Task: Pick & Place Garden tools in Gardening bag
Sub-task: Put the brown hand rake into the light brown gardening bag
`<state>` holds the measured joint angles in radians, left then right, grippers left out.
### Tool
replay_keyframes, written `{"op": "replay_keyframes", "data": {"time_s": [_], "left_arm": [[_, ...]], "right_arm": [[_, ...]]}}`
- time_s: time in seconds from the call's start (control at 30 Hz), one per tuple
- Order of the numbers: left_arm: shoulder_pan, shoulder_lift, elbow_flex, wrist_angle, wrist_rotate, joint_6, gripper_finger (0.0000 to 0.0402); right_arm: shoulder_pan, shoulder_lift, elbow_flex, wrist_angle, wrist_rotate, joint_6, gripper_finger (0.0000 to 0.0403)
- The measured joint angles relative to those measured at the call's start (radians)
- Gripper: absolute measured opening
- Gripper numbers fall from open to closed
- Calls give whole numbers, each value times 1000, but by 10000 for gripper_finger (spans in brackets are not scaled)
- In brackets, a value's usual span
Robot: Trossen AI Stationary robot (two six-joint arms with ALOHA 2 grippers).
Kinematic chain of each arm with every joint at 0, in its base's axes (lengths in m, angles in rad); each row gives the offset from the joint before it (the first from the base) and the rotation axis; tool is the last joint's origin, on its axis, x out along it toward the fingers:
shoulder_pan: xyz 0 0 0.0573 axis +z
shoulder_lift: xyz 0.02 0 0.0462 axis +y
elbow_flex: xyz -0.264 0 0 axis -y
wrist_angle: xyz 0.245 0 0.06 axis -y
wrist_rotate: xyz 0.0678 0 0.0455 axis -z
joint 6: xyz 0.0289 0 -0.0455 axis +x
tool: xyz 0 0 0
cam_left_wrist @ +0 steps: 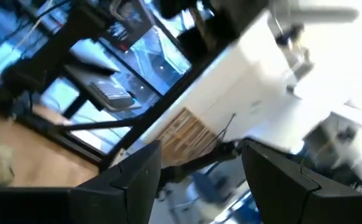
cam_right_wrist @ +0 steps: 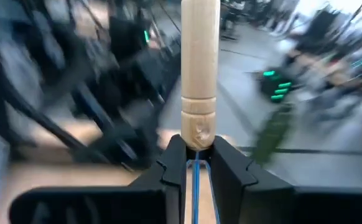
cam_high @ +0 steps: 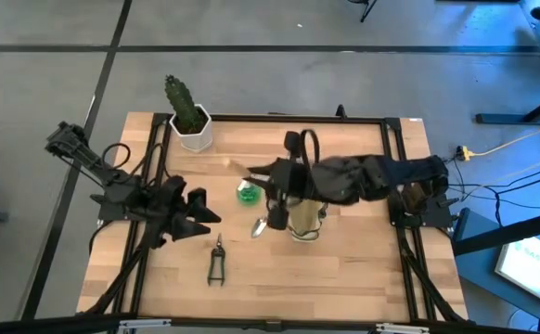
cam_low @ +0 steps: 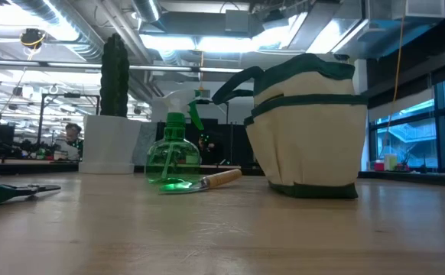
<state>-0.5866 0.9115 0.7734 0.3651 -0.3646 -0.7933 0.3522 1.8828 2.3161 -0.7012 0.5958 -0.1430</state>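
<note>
Right arm (cam_high: 381, 176) above bag (cam_high: 304, 215); pruning shears on front tabletop (cam_high: 326, 278).

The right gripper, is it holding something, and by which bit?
Yes. The right gripper is shut on a wooden-handled tool, pinching the neck just below the handle's collar. Its head is hidden, so which tool cannot be told.

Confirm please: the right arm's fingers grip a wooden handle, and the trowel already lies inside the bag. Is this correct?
Not quite. The trowel is not inside the bag; it lies on the table beside the green spray bottle, as the low view shows. The right gripper does grip a wooden handle.
</note>
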Motion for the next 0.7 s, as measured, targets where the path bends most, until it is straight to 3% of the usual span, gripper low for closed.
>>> {"op": "replay_keyframes", "data": {"time_s": [0.17, 0.37, 0.53, 0.7], "left_arm": [[51, 0, -8, 6, -7, -351, 219], [178, 1, -32, -5, 217, -684, 219], [348, 16, -34, -15, 395, -859, 219], [522, 76, -34, -10, 521, -923, 219]], "right_arm": [[30, 0, 0, -125, 202, -181, 48], [70, 7, 0, -270, 304, -388, 48], [113, 17, 0, -409, 329, -469, 48], [157, 33, -4, -431, 347, -602, 48]]}}
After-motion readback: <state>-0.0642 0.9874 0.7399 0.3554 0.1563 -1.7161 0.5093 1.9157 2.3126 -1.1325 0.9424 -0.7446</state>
